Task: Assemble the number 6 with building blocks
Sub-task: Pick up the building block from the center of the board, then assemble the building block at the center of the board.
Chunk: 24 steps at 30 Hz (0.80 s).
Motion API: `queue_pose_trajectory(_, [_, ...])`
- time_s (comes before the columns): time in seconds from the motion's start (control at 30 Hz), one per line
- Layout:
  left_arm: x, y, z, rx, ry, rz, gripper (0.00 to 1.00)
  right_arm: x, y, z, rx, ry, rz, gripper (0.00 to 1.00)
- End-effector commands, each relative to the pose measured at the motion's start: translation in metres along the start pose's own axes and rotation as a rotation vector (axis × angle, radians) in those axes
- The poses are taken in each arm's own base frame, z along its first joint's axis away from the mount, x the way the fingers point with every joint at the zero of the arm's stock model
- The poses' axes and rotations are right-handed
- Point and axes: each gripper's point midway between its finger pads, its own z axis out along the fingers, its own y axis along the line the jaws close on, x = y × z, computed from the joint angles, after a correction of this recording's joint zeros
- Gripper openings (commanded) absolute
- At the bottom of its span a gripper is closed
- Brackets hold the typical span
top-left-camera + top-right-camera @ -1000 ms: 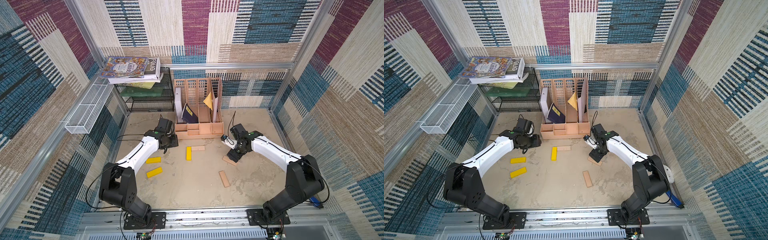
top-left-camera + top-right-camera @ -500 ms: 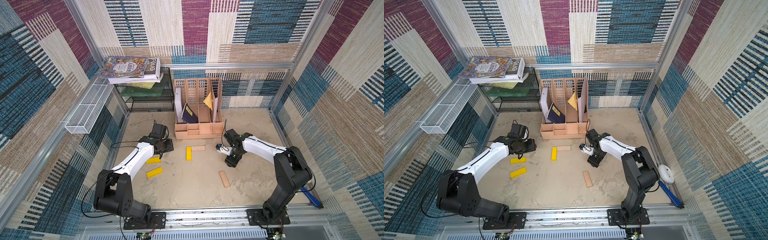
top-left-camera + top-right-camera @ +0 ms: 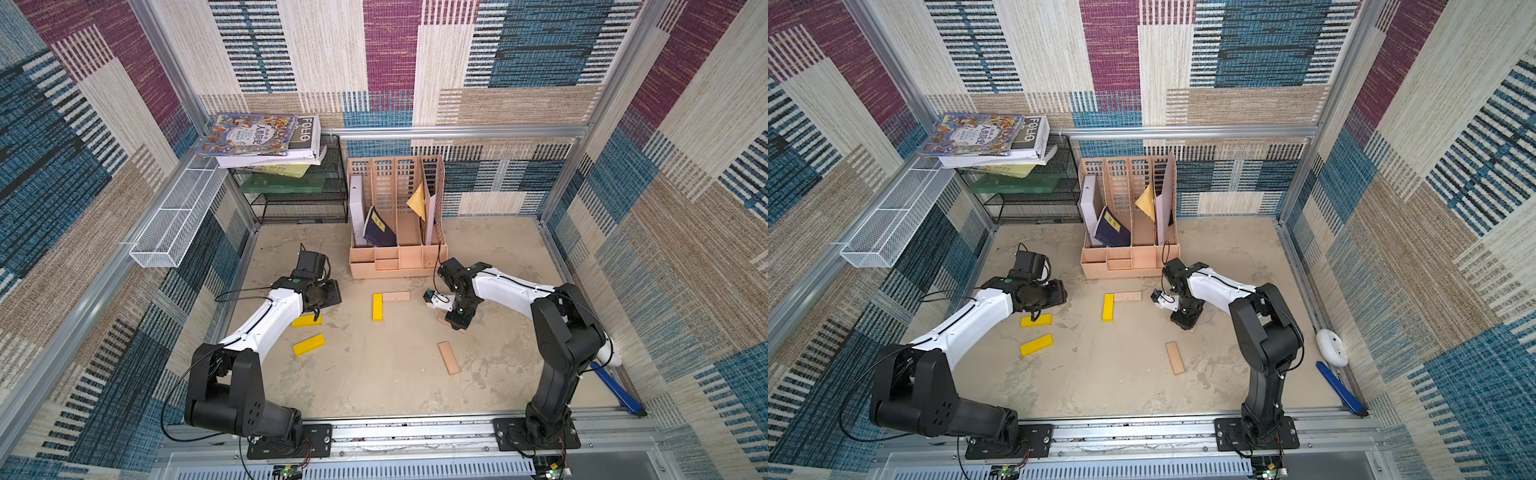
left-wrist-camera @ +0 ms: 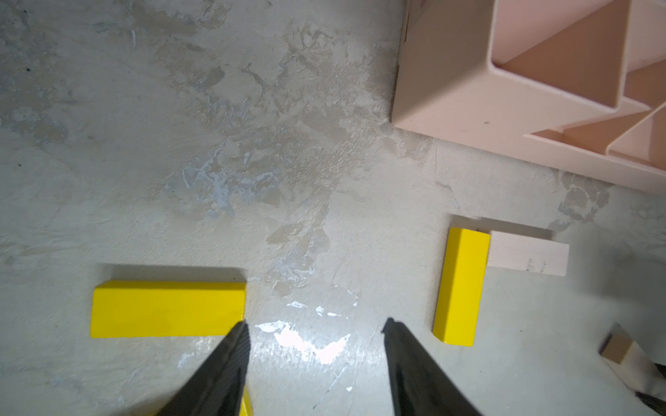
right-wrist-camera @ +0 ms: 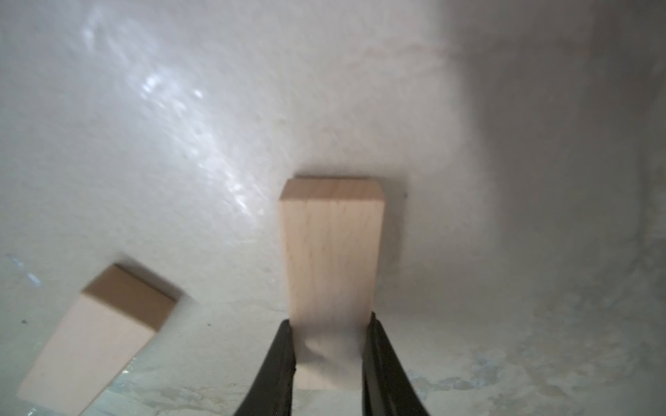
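between the right pincer (image 5: pixel 329 324) tips sits a pale plank (image 5: pixel 331 248).

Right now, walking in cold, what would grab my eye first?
The right fingers pinch a wood block right of centre. Nearby a yellow block and a pale block meet in an L before the peach organizer. Two more yellow blocks lie by the left arm.

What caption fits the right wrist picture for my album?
The right pincer shut on a pale wood block, a second pale block lying nearby.
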Motion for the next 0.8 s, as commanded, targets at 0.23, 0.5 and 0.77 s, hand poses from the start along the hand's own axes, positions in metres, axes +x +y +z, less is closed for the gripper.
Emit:
queue_pose_trajectory(0.23, [-0.004, 0.007, -0.004, -0.014, -0.031, 0.0, 0.63, -0.098, 0.022, -0.027, 0.141, -0.151, -0.35, 0.21])
queue_pose_trajectory(0.5, [0.001, 0.013, -0.005, -0.025, -0.027, -0.013, 0.63, -0.12, 0.043, -0.015, 0.126, -0.15, -0.471, 0.24])
queue_pose_trajectory(0.77, [0.002, 0.012, -0.002, -0.021, -0.02, -0.014, 0.63, -0.13, 0.053, -0.012, 0.1, -0.165, -0.516, 0.26])
